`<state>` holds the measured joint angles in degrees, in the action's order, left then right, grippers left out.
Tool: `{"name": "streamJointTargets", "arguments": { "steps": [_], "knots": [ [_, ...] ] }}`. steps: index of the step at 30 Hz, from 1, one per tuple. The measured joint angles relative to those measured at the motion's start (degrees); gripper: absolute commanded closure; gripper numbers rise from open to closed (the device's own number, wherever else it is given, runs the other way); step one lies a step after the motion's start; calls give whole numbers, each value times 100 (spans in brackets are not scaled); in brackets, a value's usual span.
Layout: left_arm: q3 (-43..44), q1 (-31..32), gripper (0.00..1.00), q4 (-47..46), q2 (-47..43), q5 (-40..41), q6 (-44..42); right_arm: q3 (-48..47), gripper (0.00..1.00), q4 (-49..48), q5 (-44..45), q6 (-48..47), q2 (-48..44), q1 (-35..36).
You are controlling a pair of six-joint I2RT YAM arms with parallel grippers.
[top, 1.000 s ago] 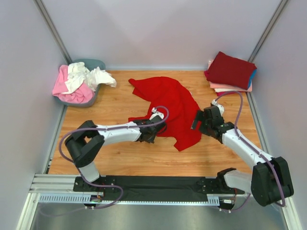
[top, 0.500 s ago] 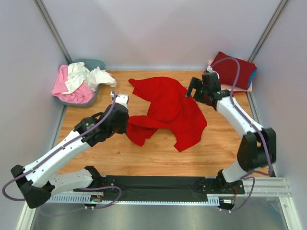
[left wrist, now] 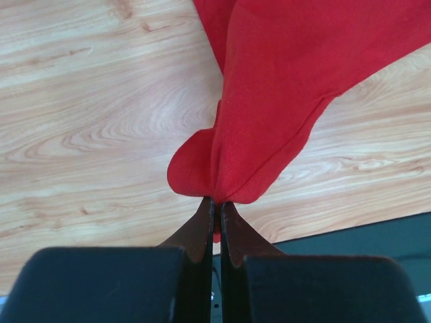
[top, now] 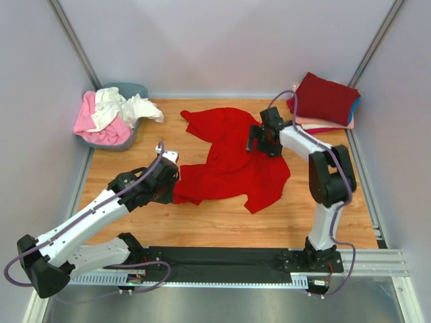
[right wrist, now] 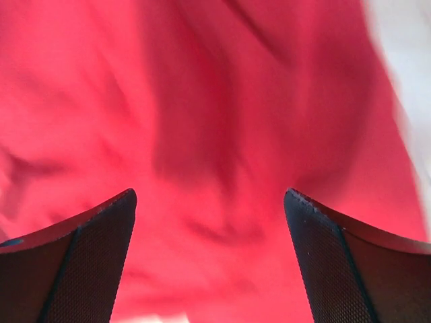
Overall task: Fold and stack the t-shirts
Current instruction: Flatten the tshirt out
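Tabletop (top: 202, 229): right end effector (top: 258, 140) moved over red t-shirt (top: 229, 168).

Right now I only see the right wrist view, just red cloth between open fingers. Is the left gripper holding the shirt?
Observer: Yes, the left gripper is shut on a bunched edge of the red shirt.
Operator: Where is my gripper over it?
Observer: The right gripper is above the shirt's far right part.
Operator: Any folded shirts?
Observer: A stack sits at the far right corner, dark red on top.
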<state>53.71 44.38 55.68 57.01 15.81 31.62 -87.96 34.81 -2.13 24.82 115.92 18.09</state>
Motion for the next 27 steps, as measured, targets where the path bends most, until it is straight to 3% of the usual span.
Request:
{"name": "streamJointTargets", "arguments": {
  "steps": [9, 12, 15, 19, 24, 25, 26, 27],
  "knots": [
    [444, -44, 100, 144, 63, 229, -472, 3899, 12, -415, 774, 841, -4409, -44],
    [442, -118, 100, 116, 83, 229, -590, 4795, 15, -522, 675, 1119, -4863, -42],
    [431, -175, 100, 57, 94, 225, -658, 5530, 18, -557, 507, 1362, -4684, -42],
    [404, -179, 100, 28, 94, 223, -691, 5549, 22, -901, 461, 1478, -4575, -42],
    [363, -179, 100, 20, 15, 234, -693, 5425, 52, -1128, 459, 1456, -4240, -44],
    [363, -179, 100, 15, 4, 238, -693, 5399, 62, -1172, 450, 1451, -4159, -44],
    [363, -179, 100, 15, -11, 249, -693, 5355, 86, -1200, 442, 1423, -4076, -44],
    [363, -179, 100, 15, -17, 256, -693, 5318, 98, -1187, 433, 1375, -4013, -44]
  ]
}}
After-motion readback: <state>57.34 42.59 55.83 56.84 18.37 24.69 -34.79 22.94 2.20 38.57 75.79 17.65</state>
